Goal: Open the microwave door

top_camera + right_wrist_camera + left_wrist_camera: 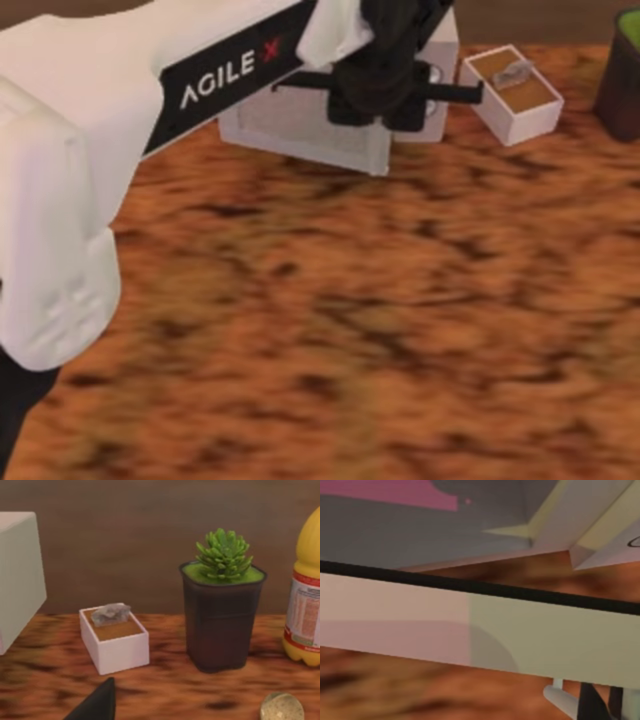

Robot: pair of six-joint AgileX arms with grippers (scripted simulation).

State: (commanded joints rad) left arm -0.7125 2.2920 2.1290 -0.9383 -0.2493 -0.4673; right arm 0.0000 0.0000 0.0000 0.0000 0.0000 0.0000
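The off-white microwave [441,50] stands at the table's far edge, mostly under my left arm. Its door [300,125], with the speckled grey window, is swung partly out from the body. My left gripper [385,100] hangs over the door's free edge. In the left wrist view the door's edge [520,635] crosses the picture, and brown table shows between it and the microwave's cavity [395,535]. There my left gripper [602,705] has its dark fingers [590,705] closed round the slim white handle [557,697]. My right gripper [155,712] is parked away from the microwave; one dark fingertip [102,700] shows.
A small white open box [510,95] with a brown inside sits just right of the microwave. Farther right stand a dark pot with a green succulent [222,620], a yellow bottle [305,595] and a small round golden object [282,707].
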